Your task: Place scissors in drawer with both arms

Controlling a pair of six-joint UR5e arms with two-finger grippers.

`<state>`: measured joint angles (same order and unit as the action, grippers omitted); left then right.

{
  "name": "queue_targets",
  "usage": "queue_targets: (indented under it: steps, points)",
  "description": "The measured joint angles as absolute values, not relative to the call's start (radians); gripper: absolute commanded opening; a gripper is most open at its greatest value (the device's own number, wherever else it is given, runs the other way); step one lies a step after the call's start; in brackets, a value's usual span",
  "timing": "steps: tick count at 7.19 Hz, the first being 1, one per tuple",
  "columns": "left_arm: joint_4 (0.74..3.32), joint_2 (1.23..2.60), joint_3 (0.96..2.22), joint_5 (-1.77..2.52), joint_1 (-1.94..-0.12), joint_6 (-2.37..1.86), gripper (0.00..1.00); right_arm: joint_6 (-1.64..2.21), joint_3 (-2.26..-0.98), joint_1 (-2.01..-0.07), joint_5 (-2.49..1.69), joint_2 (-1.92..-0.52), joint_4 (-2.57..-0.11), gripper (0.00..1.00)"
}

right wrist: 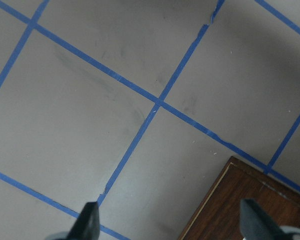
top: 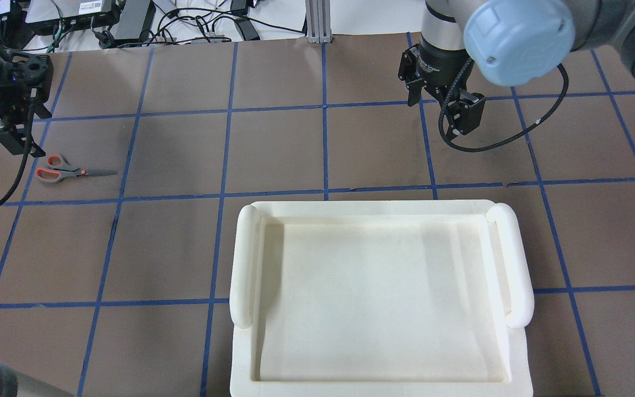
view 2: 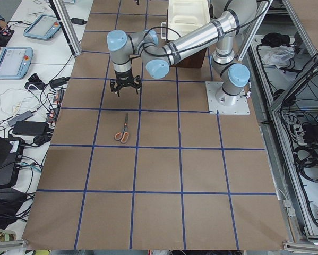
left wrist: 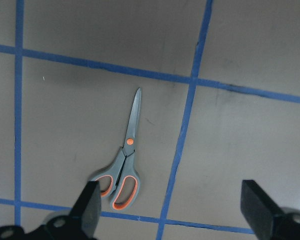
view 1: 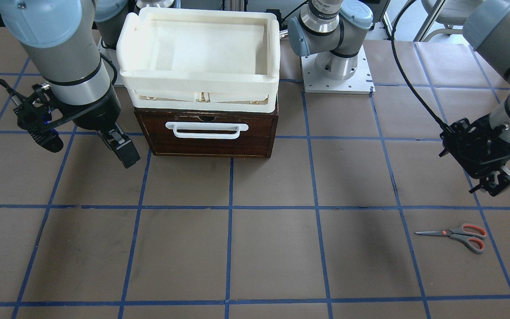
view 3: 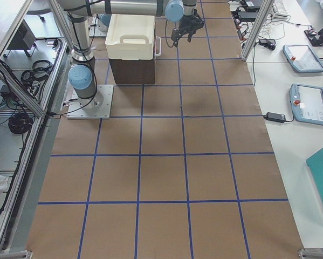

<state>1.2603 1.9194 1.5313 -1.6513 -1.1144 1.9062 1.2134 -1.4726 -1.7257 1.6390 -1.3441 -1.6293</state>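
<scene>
The scissors (left wrist: 123, 160) lie flat on the table (view 1: 272, 248), well apart from the shut drawer (view 1: 210, 146). The left gripper (left wrist: 172, 195) hangs above and just beside them, jaws spread and empty, likely for pickup. The right gripper (right wrist: 169, 217), equally spread, hovers near the drawer, probably to open it.

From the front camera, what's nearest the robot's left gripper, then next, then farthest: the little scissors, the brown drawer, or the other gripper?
From the left gripper:
1. Grey-and-orange-handled scissors, lying close by on its side.
2. Dark brown wooden drawer with white bar handle, near the middle.
3. Right gripper, past the drawer, opposite side.
</scene>
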Motion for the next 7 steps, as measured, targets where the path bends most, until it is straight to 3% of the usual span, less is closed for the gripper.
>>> queue_targets:
  steps: [7]
  points:
    - [0.98, 2.162, 1.53, -1.629, -1.035, 2.288, 1.0, 1.648, -1.472, -1.862, 1.616, -1.225, -1.644, 1.0]
